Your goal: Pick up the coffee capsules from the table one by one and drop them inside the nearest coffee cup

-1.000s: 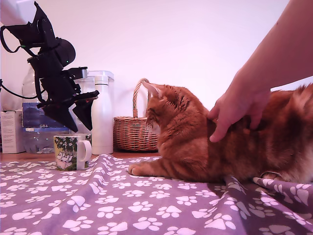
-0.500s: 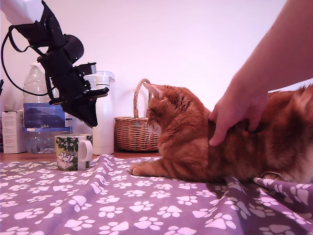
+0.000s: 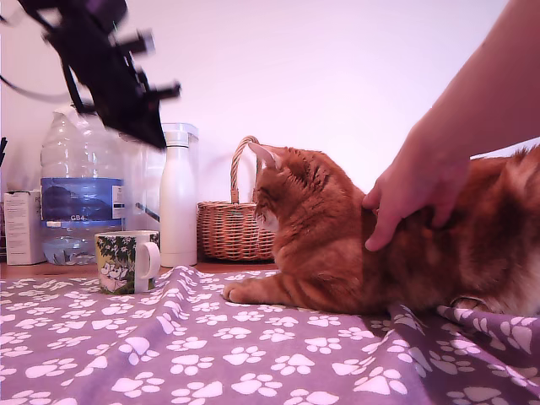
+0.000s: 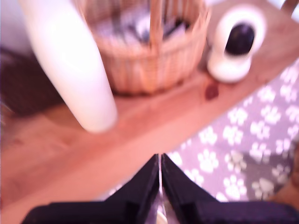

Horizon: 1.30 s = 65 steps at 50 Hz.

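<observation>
- One coffee cup (image 3: 126, 261) stands on the purple cloth at my exterior view's left.
- High above it, my tool (image 4: 160, 173) shows its tips pressed together, gripping nothing.
- Ginger cat (image 3: 371, 245) lies under a person's hand (image 3: 413, 194).

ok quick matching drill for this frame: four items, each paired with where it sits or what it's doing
Items:
1. cup
2. basket
3. hand
4. gripper

Places:
A. resting on the cat's back
B. raised, above the cup
C. on the cloth, at the exterior view's left
D. behind the cat's head, by the white bottle

Pairs: 1-C, 2-D, 3-A, 4-B
</observation>
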Each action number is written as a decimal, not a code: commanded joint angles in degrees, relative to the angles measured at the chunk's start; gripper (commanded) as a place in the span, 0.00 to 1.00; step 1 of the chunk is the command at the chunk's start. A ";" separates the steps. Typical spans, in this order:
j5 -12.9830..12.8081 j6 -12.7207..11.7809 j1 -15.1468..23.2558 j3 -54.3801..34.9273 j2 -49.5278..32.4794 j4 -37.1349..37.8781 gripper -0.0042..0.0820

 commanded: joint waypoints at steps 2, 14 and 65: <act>-0.81 0.09 -0.76 -6.80 -2.25 5.18 0.02; -4.46 0.09 -0.70 -20.09 -10.84 13.44 0.02; -1.31 -4.85 -1.68 -38.53 -28.02 23.17 0.02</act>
